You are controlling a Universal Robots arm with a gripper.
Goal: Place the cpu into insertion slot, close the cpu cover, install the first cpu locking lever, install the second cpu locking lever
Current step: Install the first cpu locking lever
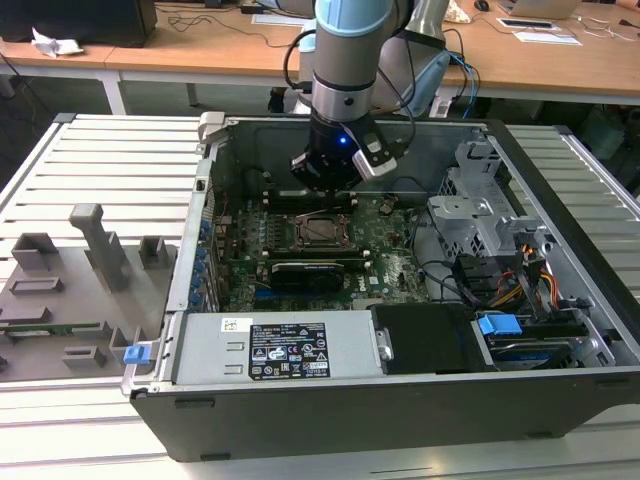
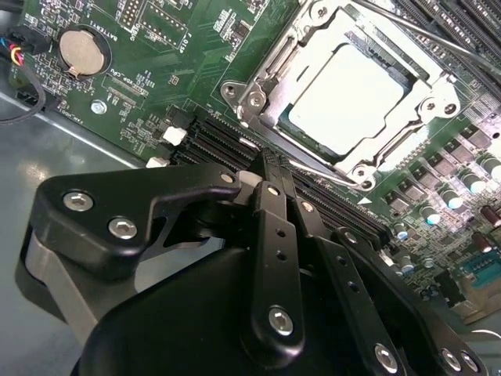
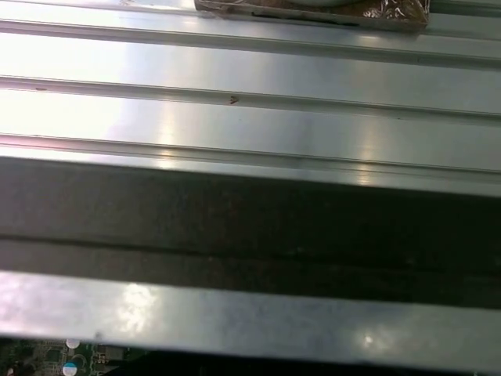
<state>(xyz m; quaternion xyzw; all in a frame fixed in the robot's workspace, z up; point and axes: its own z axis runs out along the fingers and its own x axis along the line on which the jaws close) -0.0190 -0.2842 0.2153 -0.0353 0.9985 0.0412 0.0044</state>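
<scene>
In the second wrist view the cpu (image 2: 352,98) lies flat in the insertion slot (image 2: 368,168), its silver top showing through the window of the cpu cover (image 2: 291,61), which is folded down over it. A thin wire locking lever (image 2: 329,168) runs along the socket edge nearest my gripper; another wire lever (image 2: 438,43) runs along the far edge. My gripper (image 2: 268,160) is shut, nothing between its fingers, its tip right at the near lever's end by the socket corner. In the exterior view the gripper (image 1: 322,182) hangs just behind the socket (image 1: 322,231).
The open computer case (image 1: 350,410) lies on a ribbed metal table (image 3: 250,70). A long black card (image 1: 310,272) sits in front of the socket, memory slots (image 2: 215,141) beside it. A drive cage (image 1: 470,215) and cables stand at the exterior view's right, grey fixtures (image 1: 90,260) at its left.
</scene>
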